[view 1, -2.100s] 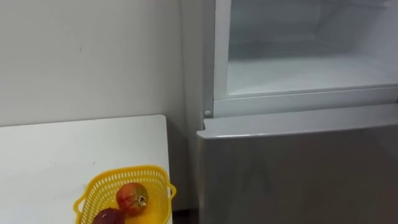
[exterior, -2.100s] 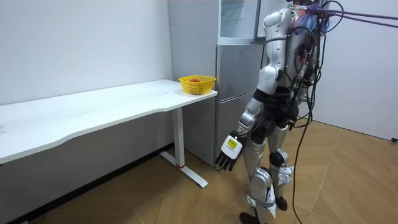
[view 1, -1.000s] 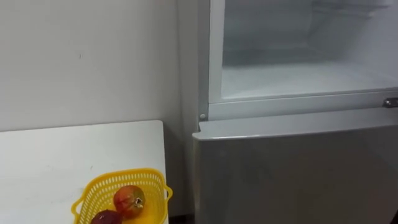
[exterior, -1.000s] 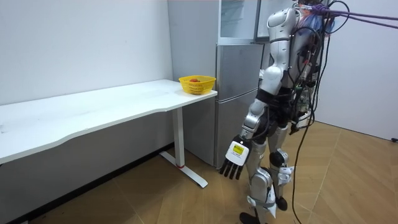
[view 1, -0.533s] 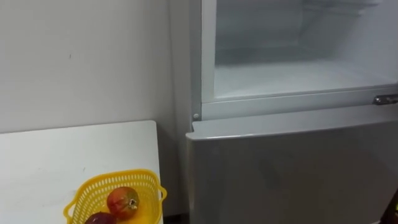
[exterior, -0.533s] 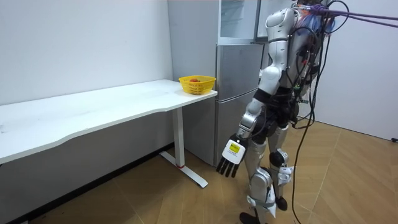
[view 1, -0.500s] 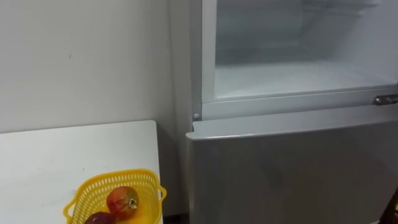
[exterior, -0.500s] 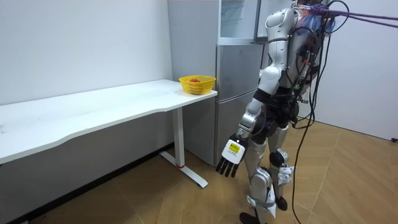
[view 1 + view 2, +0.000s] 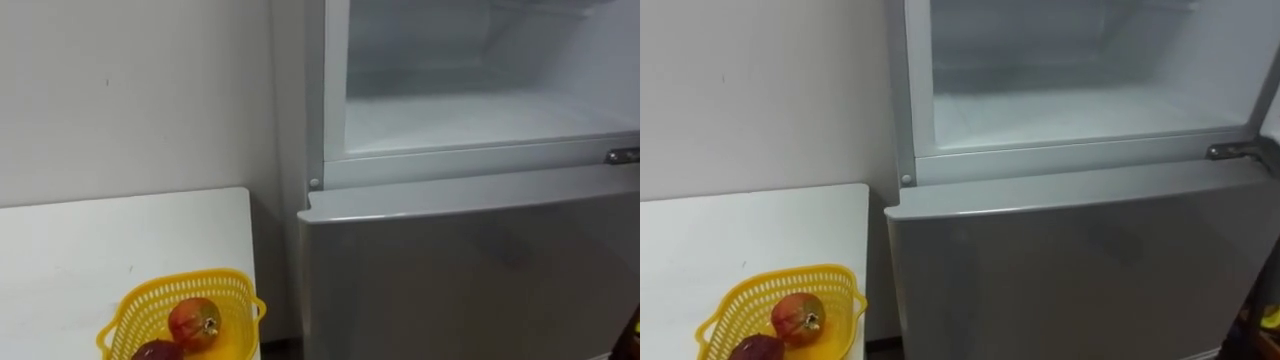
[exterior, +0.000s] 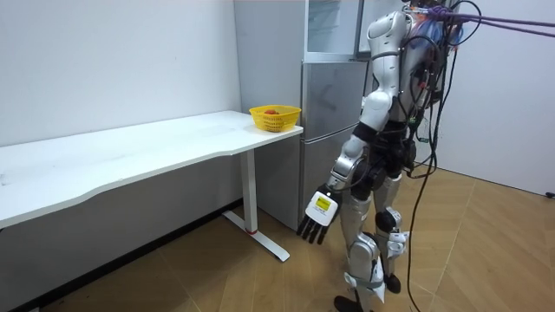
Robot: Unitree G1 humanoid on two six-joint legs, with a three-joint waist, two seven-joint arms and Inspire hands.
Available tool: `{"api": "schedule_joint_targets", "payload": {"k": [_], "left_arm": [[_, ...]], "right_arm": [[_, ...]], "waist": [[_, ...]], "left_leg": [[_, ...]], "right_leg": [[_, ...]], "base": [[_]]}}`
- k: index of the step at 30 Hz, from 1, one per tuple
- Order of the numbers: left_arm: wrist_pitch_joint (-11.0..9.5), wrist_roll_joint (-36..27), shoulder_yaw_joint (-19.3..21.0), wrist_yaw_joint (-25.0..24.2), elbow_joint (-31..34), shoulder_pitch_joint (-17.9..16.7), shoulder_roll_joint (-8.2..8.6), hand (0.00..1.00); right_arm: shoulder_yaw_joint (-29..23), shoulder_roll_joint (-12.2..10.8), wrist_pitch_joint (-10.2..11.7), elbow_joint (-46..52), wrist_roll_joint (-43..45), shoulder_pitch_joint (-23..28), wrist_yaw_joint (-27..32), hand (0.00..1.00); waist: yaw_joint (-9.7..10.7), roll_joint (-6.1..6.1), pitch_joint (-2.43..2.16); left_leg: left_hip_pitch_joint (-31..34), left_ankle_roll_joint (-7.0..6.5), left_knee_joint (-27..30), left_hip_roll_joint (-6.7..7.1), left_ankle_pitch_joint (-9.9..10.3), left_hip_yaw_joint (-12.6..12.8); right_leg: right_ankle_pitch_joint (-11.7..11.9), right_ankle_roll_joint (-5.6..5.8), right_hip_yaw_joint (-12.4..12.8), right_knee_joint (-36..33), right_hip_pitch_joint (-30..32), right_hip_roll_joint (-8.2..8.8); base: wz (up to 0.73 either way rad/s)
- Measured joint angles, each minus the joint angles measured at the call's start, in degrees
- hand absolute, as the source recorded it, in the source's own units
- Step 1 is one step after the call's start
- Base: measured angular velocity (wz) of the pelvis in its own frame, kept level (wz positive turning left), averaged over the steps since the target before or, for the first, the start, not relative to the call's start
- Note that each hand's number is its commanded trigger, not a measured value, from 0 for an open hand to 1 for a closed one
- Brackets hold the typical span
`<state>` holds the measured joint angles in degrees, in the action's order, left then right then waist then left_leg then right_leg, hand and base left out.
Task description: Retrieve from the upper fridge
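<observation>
Bench (image 9: 90,240): white, set higher than the left robot hand (image 10: 314,217) and on its outer side. Basket (image 9: 243,318): yellow mesh, at the bench corner, well above the robot hand and well apart from it. It holds two items that touch, a red fruit (image 9: 194,322) and a dark fruit (image 9: 157,351) in front of it. Fridge (image 9: 460,270): just beside the bench corner, with the robot standing close before it. Upper compartment (image 9: 470,115): open and far above the robot hand. The shelf is bare white as far as it shows, and the higher part is cut off, so whether anything is left to fetch cannot be told. Lower door: shut, with a hinge (image 9: 622,156) at its top right corner. Left robot hand: hangs low beside the thigh, fingers straight and apart, holding nothing. Assessment: the fruit in the basket is judged to be the task's item, already out of the fridge. Handling: such fruit should be light, firm and round. The smooth skin may be damp from the cold, so it could slip, and it bruises easily. Recommended hold: fingers and thumb wrapped round the widest part, from the side or above, with light pressure.
</observation>
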<state>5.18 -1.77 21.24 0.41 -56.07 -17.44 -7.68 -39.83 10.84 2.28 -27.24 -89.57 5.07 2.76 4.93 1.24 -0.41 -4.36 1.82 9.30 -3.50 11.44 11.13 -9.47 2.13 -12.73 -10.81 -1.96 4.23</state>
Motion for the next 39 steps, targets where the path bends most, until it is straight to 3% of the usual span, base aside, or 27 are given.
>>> {"api": "schedule_joint_targets", "payload": {"k": [6, 13, 23, 39], "left_arm": [[-1.29, 0.00, 0.00, 0.06, -0.17, -0.07, -0.01, 0.00], [-1.60, 0.28, -0.06, 0.03, -1.51, -0.30, 0.07, 0.00], [-3.58, 1.39, -0.07, -0.99, -2.97, -1.69, 0.25, 0.00], [-3.63, 1.35, -0.22, -0.58, -3.73, -1.92, 0.41, 0.00]], "right_arm": [[0.51, 0.14, 0.31, 10.14, 1.21, 0.18, -5.57, 0.00], [1.68, 0.62, 0.18, 17.94, 3.23, 0.15, -7.78, 0.00], [3.03, 0.84, 1.04, 32.19, 6.40, 0.10, -12.81, 0.00], [6.53, 2.55, -1.01, 33.17, 13.32, 0.11, -15.00, 0.00]], "waist": [[-0.10, -0.16, -0.04], [-0.50, 0.02, -0.09], [-0.52, -0.08, -0.12], [-0.70, -0.05, -0.09]], "left_leg": [[-0.23, 0.00, -0.03, -0.01, 0.00, 0.53], [-0.26, 0.00, -0.13, -0.04, 0.00, 0.52], [-0.30, 0.00, 0.12, -0.12, 0.00, 0.47], [-0.36, 0.00, 0.12, -0.18, 0.00, 0.58]], "right_leg": [[0.00, 0.00, 0.10, 0.08, -0.11, 0.01], [0.01, 0.00, 0.14, -0.01, 0.08, -0.04], [0.05, -0.06, -0.07, 0.07, -0.03, -0.03], [0.15, -0.19, 0.13, -0.92, 0.00, -0.07]], "base": [[-0.01], [0.00], [0.01], [0.00]]}}
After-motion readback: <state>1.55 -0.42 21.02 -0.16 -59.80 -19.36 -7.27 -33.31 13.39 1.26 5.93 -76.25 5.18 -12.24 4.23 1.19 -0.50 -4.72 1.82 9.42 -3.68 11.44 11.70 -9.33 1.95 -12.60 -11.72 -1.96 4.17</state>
